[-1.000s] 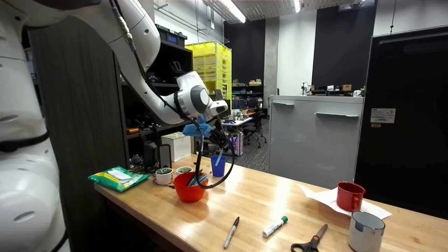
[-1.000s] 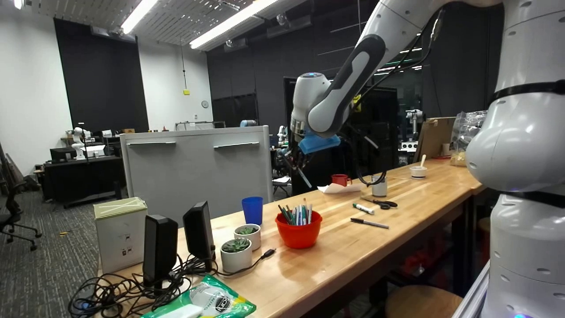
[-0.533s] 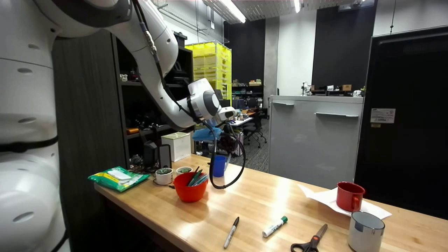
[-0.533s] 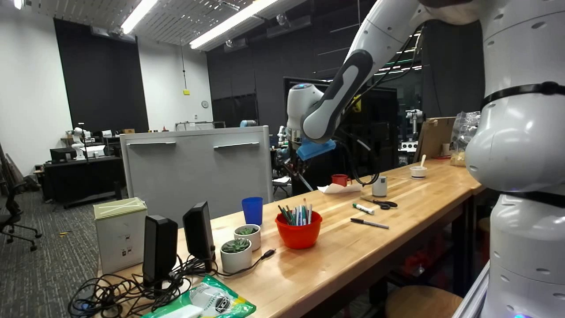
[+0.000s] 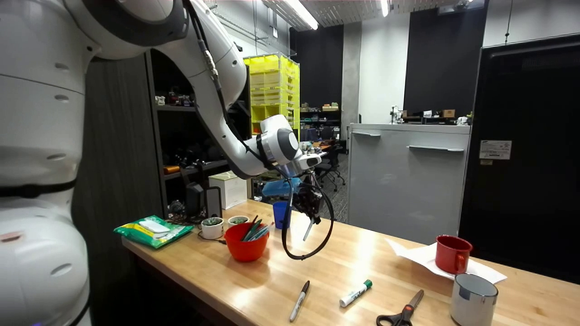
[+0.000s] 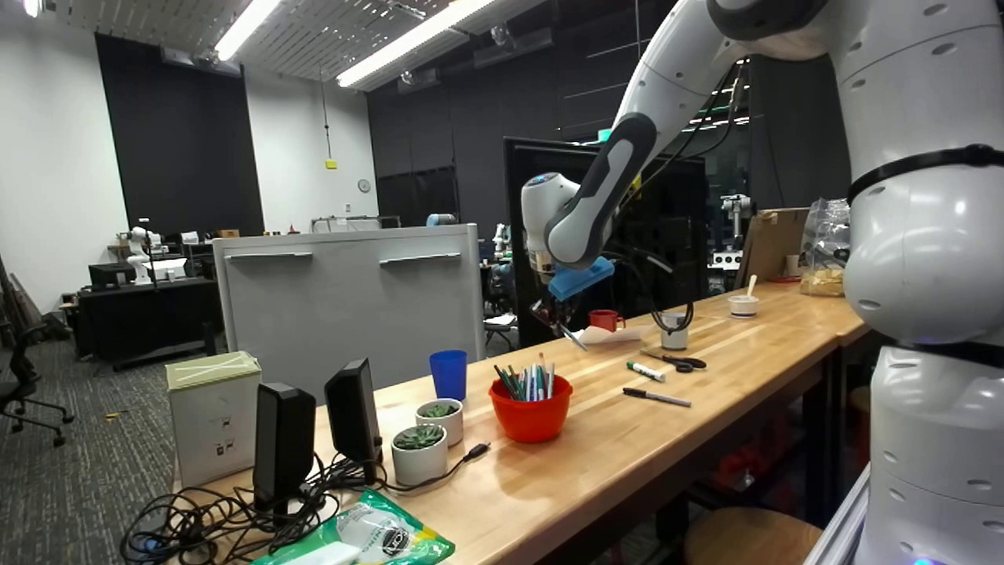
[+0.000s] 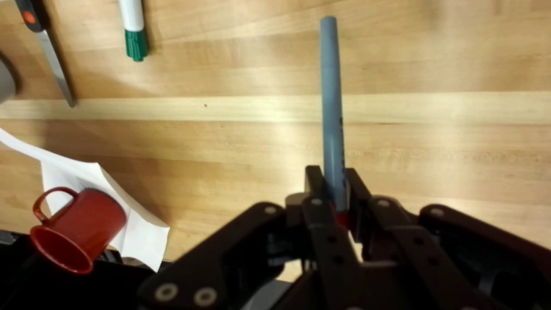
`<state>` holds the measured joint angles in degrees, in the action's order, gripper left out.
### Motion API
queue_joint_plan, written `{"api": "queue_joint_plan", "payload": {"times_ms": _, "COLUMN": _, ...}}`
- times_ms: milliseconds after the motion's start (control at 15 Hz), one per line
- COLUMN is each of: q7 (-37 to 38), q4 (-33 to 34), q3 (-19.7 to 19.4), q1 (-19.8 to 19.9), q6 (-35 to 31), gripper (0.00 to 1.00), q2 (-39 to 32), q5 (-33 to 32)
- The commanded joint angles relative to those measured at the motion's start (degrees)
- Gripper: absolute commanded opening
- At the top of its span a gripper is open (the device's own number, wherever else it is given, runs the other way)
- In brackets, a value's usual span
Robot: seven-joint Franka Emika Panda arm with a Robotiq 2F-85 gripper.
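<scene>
Standing on paper (image 5: 423, 256) (seemingly): red mug (image 5: 452, 255)

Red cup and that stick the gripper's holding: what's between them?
From cup to pen-like stick, the wrist view shows white paper, then bare wooden tabletop.

In an exterior view | pincer (image 5: 313, 220) grips pale pen (image 5: 308, 231), lower end toward 7 o'clock, over desk (image 5: 385, 271) | around pincer: blue cup (image 5: 278, 215) 9 o'clock, red bowl (image 5: 245, 251) 8 o'clock, black-capped marker (image 5: 299, 302) 6 o'clock, green-capped marker (image 5: 355, 293) 5 o'clock | red mug (image 5: 452, 253) on white paper (image 5: 421, 256)
</scene>
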<state>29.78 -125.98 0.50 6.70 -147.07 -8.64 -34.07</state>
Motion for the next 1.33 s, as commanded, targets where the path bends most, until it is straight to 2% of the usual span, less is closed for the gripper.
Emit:
{"api": "queue_joint_plan", "payload": {"times_ms": 0, "q7": -4.0, "q4": -1.4, "q3": -3.0, "q1": -2.5, "q6": 1.8, "gripper": 0.04, "q2": -0.2, "q5": 4.3}}
{"api": "queue_joint_plan", "payload": {"times_ms": 267, "q7": -12.1, "q4": -3.1, "q3": -3.2, "q1": -2.6, "q6": 3.0, "gripper": 0.04, "q2": -1.6, "q5": 13.5}}
{"api": "queue_joint_plan", "payload": {"times_ms": 467, "q7": -16.4, "q4": -3.2, "q3": -3.2, "q1": -2.8, "q6": 5.4, "gripper": 0.04, "q2": -2.7, "q5": 18.0}}
{"api": "queue_joint_plan", "payload": {"times_ms": 800, "q7": -20.3, "q4": -1.9, "q3": -2.8, "q1": -3.6, "q6": 9.9, "gripper": 0.04, "q2": -4.6, "q5": 21.5}}
{"api": "queue_joint_plan", "payload": {"times_ms": 1267, "q7": -23.8, "q4": -1.9, "q3": -2.3, "q1": -4.2, "q6": 9.5, "gripper": 0.04, "q2": -6.6, "q5": 25.9}}
